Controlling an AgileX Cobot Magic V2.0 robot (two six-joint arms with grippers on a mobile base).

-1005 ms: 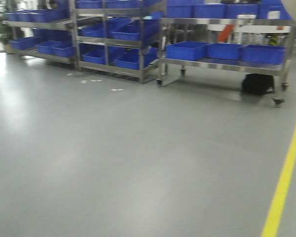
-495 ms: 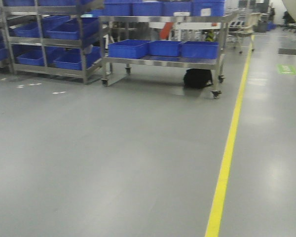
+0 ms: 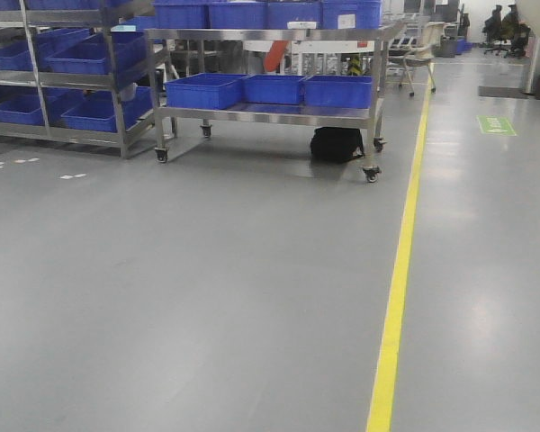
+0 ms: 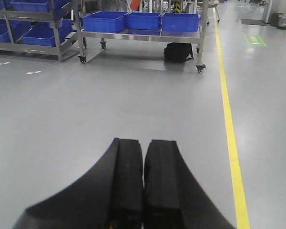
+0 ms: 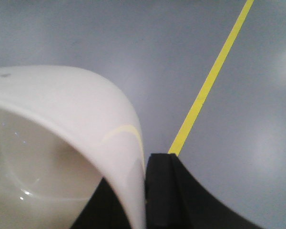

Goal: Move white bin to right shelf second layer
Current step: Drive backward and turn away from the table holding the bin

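Note:
The white bin [image 5: 76,109] fills the left of the right wrist view, glossy and cream-white, with its mouth facing the camera. My right gripper [image 5: 142,164] is shut on the bin's wall, one black finger [image 5: 162,191] outside and the other inside. It holds the bin above the grey floor. My left gripper [image 4: 144,143] is shut and empty, its two black pads touching, held out over the floor. The right shelf second layer with roller tracks is out of view.
A wheeled steel cart [image 3: 270,112] with blue crates [image 3: 268,88] stands ahead, with a black bag [image 3: 335,144] under it. Steel racks of blue crates [image 3: 67,58] stand at the left. A yellow floor line [image 3: 396,288] runs forward on the right, beside a green floor mark [image 3: 496,125].
The front view has swung to the right: the racks and cart slid left in the picture, and the yellow line moved from the right edge toward the middle.

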